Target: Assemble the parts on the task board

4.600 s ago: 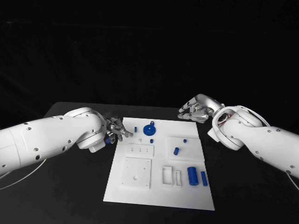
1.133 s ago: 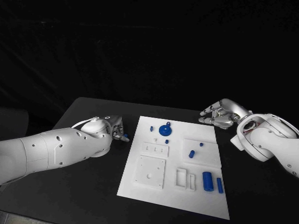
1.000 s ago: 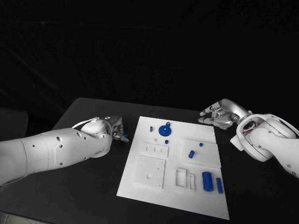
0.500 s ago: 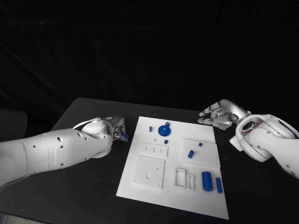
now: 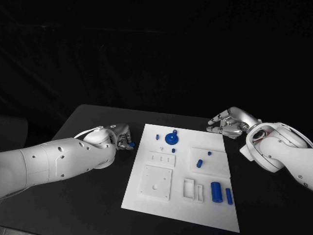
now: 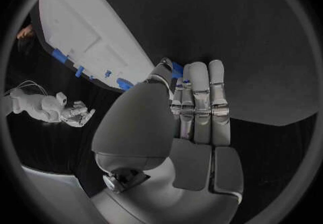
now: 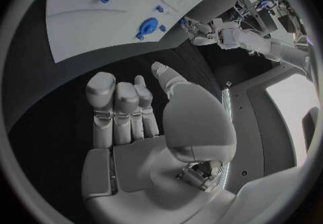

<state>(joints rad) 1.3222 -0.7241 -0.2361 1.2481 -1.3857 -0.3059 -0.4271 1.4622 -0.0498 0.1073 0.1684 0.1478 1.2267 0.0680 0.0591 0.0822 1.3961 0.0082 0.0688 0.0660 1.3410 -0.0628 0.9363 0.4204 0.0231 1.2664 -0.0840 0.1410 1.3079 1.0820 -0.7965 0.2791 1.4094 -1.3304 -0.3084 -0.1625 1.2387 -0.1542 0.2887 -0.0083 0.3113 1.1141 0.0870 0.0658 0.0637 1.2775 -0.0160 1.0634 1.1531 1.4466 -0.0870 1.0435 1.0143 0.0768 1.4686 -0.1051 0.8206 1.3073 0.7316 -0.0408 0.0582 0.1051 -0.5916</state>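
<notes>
task board: white plate [image 5: 167, 196] lying flat on the black worktop [image 5: 79, 205], between the two arms; it also shows in the left wrist view [image 6: 88, 30] and the right wrist view [image 7: 101, 30]
round part: blue disc-shaped piece [image 5: 171, 139] near the far end of the board, with a small blue peg [image 5: 157, 137] just beside it toward the left arm and another small blue piece [image 5: 173, 150] just nearer the robot; the disc shows too in the right wrist view [image 7: 149, 25]
middle parts: a short blue cylinder [image 5: 199, 163] and a smaller blue stud [image 5: 209, 153] on a raised white block on the right half of the board
near parts: a thick blue cylinder [image 5: 215, 190] and a thinner blue rod [image 5: 229, 196] lying side by side near the board's right near corner, next to white slotted holders
left hand: [image 5: 121, 137] on the worktop just beside the board's left edge, near its far end; its fingers [image 6: 201, 100] lie close together and bent inward, and a small blue part [image 6: 176, 69] sits at the fingertips against the thumb, so it grips that piece; the same blue part shows at the hand in the head view [image 5: 130, 144]
right hand: [image 5: 227, 125] off the board's far right corner, over the worktop; its fingers [image 7: 118, 105] are bent inward with nothing in them, part open, and apart from every part
</notes>
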